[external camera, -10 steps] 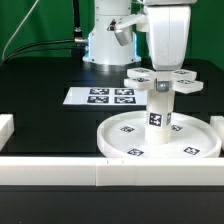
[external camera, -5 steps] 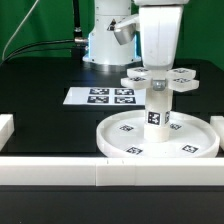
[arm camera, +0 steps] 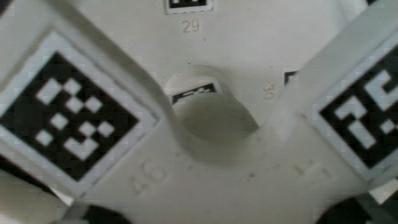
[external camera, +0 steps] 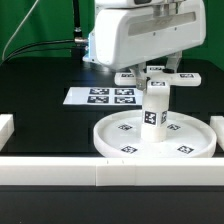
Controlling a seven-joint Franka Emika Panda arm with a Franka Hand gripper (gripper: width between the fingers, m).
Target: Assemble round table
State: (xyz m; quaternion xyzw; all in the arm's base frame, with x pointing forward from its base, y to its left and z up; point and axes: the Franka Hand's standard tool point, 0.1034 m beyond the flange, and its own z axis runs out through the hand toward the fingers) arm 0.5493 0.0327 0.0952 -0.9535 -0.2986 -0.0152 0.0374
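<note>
Look at how your arm's white head has turned in the last second: it was a narrow upright block over the cross-shaped piece (external camera: 157, 77), and now it shows its broad face, filling the top of the exterior view, while the cross's arms have swung round with it. You can read that, as a judgement, as the cross being screwed onto the short thick cylinder (external camera: 154, 108), which stands upright on the hub of the large round disc (external camera: 120, 128); the disc lies on the black table (external camera: 40, 85) just inside the white border rail (external camera: 60, 170) at 6 o'clock, with the marker board (external camera: 103, 96) at about 10 o'clock from it. The gripper (arm camera: 199, 190) sits right over the cross (arm camera: 214, 125), and its fingers are closed on the middle of it, so they grip it. Check the seating before letting go.
</note>
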